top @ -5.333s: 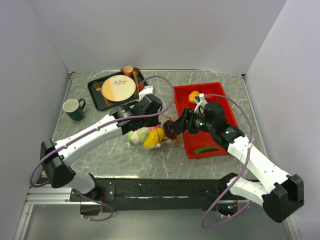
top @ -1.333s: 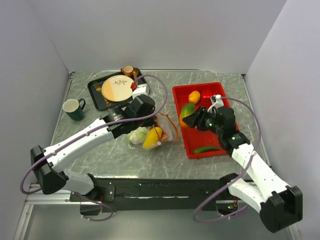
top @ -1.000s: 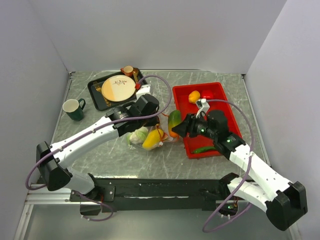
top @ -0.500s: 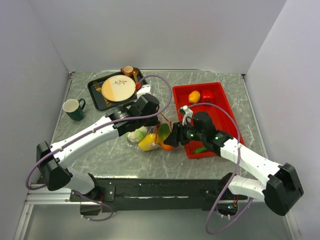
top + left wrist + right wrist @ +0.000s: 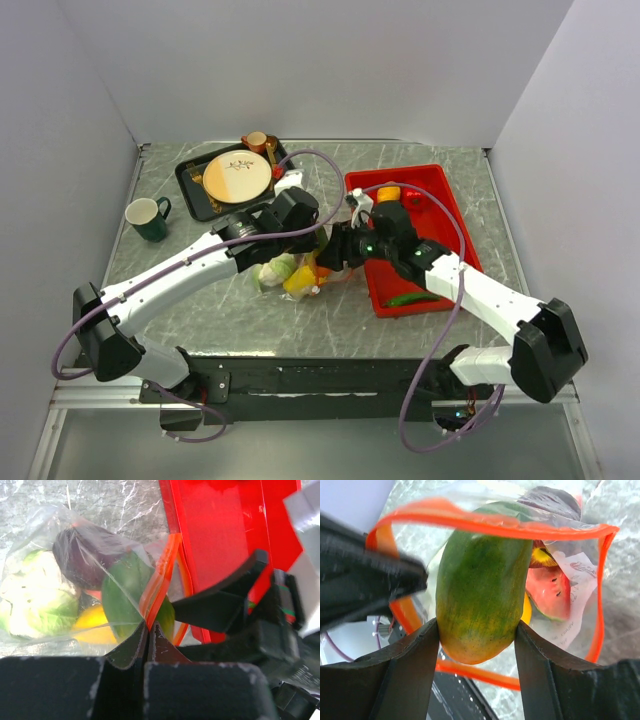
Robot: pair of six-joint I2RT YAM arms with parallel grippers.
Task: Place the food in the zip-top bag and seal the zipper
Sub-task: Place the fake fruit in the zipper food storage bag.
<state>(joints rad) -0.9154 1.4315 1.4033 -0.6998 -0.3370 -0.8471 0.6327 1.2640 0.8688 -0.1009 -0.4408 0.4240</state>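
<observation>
Top view: clear crinkly plastic zip-top bag (image 5: 285, 275) lies on the grey marbled table (image 5: 200, 310), just left of the red rectangular plastic tray (image 5: 452, 235). Left gripper (image 5: 316, 240) sits at the bag's mouth from the far side. Right gripper (image 5: 332, 255) meets it from the tray side, tips at the mouth. Cannot tell from here how either pair of jaws stands. Round orange toy fruit (image 5: 388, 192) and red toy pepper (image 5: 414, 193) are at the tray's far end, long green toy chili (image 5: 408, 298) at its near end. Black tray (image 5: 192, 190) with round beige plate (image 5: 238, 176) is far left, dark green mug (image 5: 150, 217) by the left wall.

Left wrist view: left gripper pinched together on the thin orange-red zipper strip (image 5: 161, 572), holding one lip of the mouth up. In the bag are a dark purple toy fruit (image 5: 80, 555), white-green toy cauliflower (image 5: 30, 597) and yellow toy mango (image 5: 92, 627). The red-green toy mango (image 5: 125, 595) is at the mouth.

Right wrist view: right gripper clamped on the red-green toy mango, one finger (image 5: 410, 675) pressed to each side. The mouth gapes, the strip looping around the mango. The mango's far end is past the strip, its near end outside. Pink-red seeded slice (image 5: 547, 592) lies in the bag beside it.
</observation>
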